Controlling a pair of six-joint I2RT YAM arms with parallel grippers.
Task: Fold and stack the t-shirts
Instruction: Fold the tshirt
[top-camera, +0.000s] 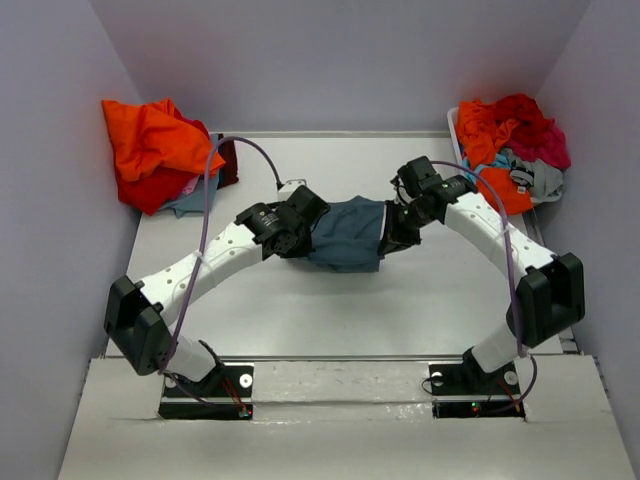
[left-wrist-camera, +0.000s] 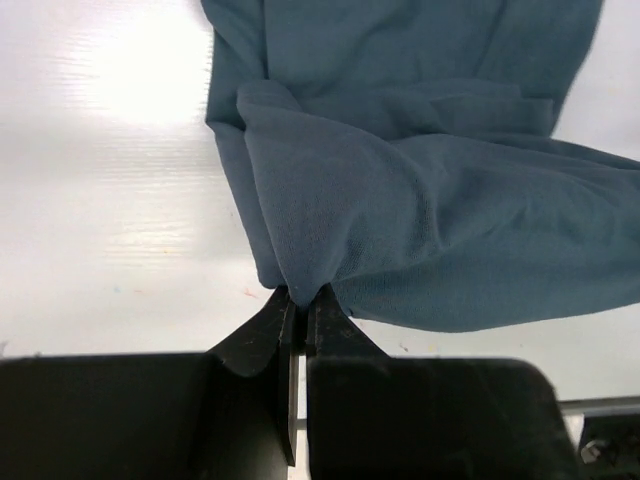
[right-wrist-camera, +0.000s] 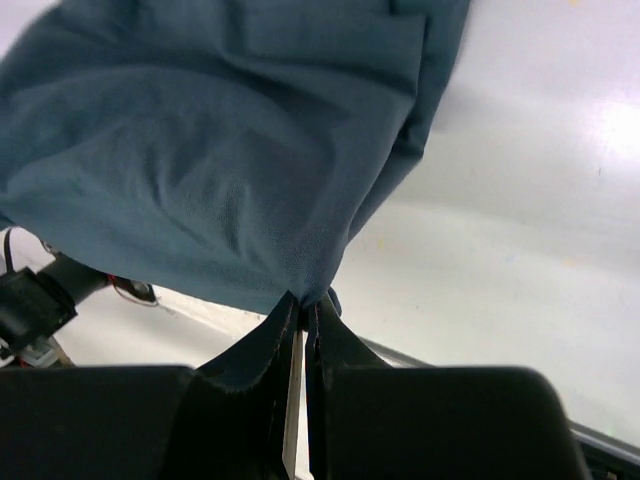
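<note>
between the arms at mid-table, slate-blue t-shirt (top-camera: 345, 232) spans left to right, left gripper (left-wrist-camera: 300, 305) and right gripper (right-wrist-camera: 302, 305) each pinching an opposite edge, equally near.

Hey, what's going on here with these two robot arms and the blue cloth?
Both arms hold one slate-blue t-shirt between them over the middle of the table. The left gripper and the right gripper are each shut on an edge of it. Other shirts lie in an orange and red heap far left and a mixed pile far right.
</note>
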